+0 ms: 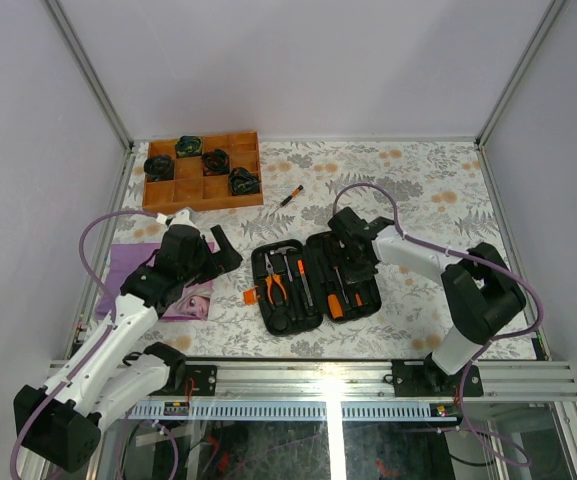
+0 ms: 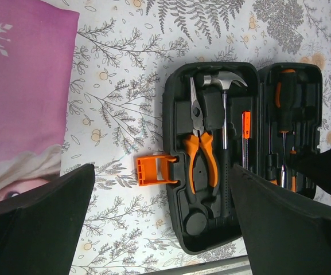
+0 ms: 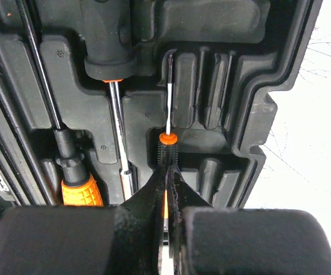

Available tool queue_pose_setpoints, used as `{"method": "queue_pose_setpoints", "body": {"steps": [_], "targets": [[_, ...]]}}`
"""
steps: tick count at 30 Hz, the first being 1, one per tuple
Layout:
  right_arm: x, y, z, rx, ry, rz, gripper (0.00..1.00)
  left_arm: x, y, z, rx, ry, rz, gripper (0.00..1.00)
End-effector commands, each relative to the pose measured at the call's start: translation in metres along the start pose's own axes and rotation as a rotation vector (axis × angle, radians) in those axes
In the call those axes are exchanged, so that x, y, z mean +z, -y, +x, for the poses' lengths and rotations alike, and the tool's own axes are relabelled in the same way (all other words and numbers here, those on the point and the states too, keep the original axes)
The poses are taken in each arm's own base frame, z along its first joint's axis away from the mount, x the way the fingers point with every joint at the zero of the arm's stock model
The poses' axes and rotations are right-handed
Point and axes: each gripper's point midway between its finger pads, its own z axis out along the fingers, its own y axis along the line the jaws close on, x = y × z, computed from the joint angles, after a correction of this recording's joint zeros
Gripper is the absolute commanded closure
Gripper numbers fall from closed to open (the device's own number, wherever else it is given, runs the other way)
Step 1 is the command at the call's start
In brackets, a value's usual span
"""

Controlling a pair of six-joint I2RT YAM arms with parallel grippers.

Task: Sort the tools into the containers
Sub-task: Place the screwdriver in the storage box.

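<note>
Now pinches a thin screwdriver [image 3: 168, 153] in the tightly closed right gripper [image 3: 166, 189], gripped low on the handle, just behind the knurled black collar and orange ring. Points its blade along a narrow moulded slot in the right half of the open black tool case [image 3: 268, 114]; cannot tell whether shaft and slot touch. Lies just beside two bigger screwdrivers [image 3: 109, 51] bedded in neighbouring slots, one black-handled, one with an orange grip.

Hangs the left gripper [image 1: 226, 250] above the table [image 2: 125, 86] just left of the case, jaws spread wide, holding nothing. Looks down from there on the case's left half: hammer [image 2: 224, 114] and pliers [image 2: 202, 154] seated side by side, orange latch [image 2: 156, 171] sticking out at the left edge.

Leaves one loose screwdriver [image 1: 290, 195] on the table beyond the case, near the wooden tray [image 1: 203, 203]. Shows a purple cloth [image 2: 22, 86] with a white snowflake print. Any marking on handles or case: too small or blurred to read.
</note>
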Motion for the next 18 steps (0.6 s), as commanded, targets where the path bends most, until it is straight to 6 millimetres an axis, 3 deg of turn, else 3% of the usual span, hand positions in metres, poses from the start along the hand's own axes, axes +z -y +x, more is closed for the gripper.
{"method": "queue_pose_setpoints", "body": {"steps": [1,4,8,12,18], "targets": [[0.062,-0.012,0.078,0.029,-0.226,-0.009,1.00,-0.002,0.021,-0.020,0.005,0.061,0.085,0.00],[0.035,-0.011,0.047,0.029,-0.099,0.009,0.95,-0.002,0.021,-0.021,0.026,0.054,0.081,0.00],[-0.017,-0.013,0.002,0.020,0.105,-0.006,0.79,-0.005,0.021,-0.026,0.054,0.048,0.058,0.00],[-0.068,-0.010,-0.038,0.028,0.319,-0.004,0.73,-0.015,0.020,-0.035,0.083,0.068,0.032,0.00],[-0.118,-0.011,-0.079,0.022,0.543,-0.027,0.66,-0.037,0.023,-0.051,0.139,0.116,0.033,0.00]]}}
